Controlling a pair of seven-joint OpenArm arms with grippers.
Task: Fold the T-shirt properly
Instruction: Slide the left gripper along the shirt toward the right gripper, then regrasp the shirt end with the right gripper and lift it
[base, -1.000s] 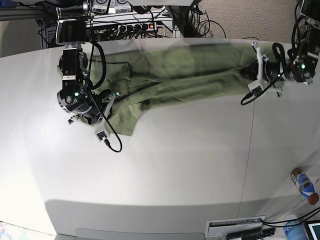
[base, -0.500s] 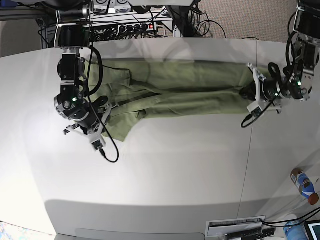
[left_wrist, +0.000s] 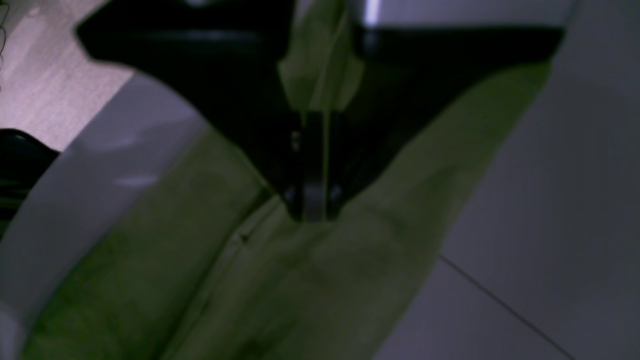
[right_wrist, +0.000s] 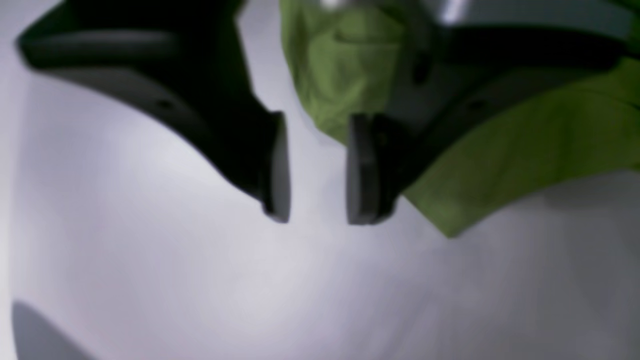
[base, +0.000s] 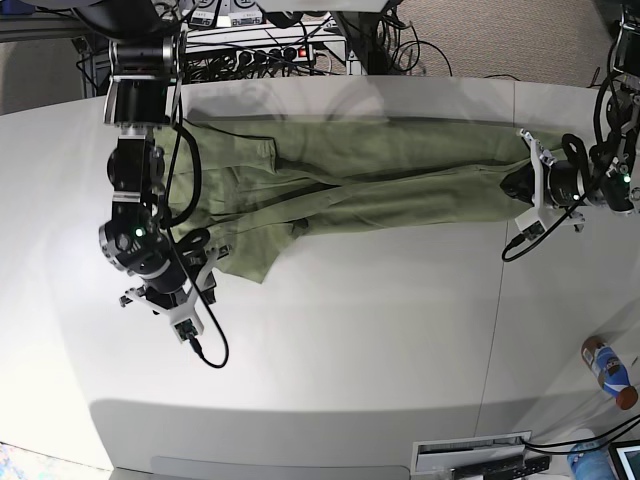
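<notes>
While the T-shirt (base: 370, 170) lies stretched in a long band across the far half of the counter (base: 380, 330), its long axis runs side to side in the base view, from one arm to the other. The left end effector (left_wrist: 314, 200) sits at that view's right end of the band, its jaws pressed together on a pinch of green cloth that bunches up between them. The right end effector (right_wrist: 312, 170) stands at the opposite end with its jaws parted and nothing between them; the wrist view shows bare counter between the tips and green cloth higher in the gap, and the shirt's lower corner (right_wrist: 450, 220) lies just beside the outer jaw, off to that view's right. So the cloth lies partly under the free end effector. That corner hangs toward the near side of the counter, and the right arm is plainly the nearer one to regrasp it.
</notes>
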